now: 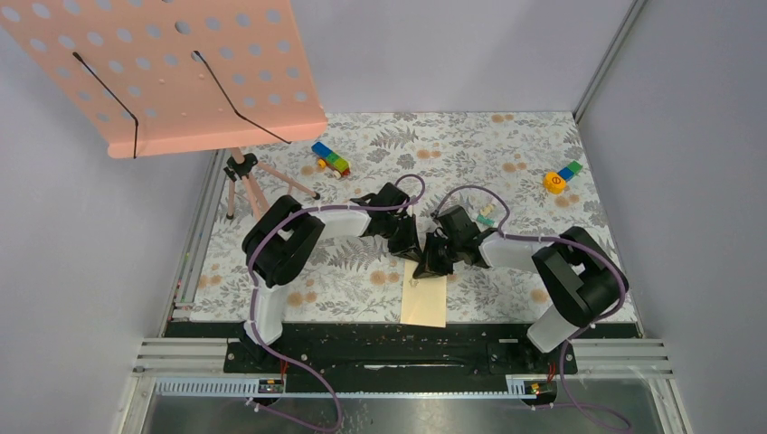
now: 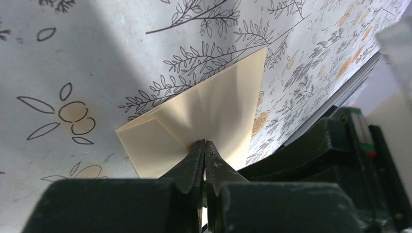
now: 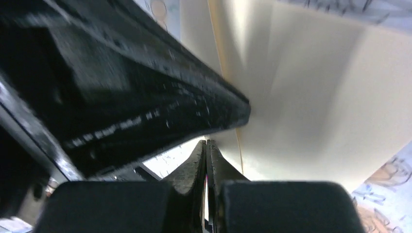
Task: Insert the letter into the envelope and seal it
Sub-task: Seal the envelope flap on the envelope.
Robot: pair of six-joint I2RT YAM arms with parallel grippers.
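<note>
A pale cream envelope lies near the table's front edge with its far left corner folded over. It also shows in the left wrist view and the right wrist view. My left gripper is shut, its tips touching the envelope's far end. My right gripper is shut beside it at the same end. A thin deeper tan line runs along the envelope. I cannot tell whether it is the envelope's edge.
A pink perforated stand on a tripod stands at the far left. Toy block pieces lie at the back middle and back right. A black rail runs along the front edge, just below the envelope.
</note>
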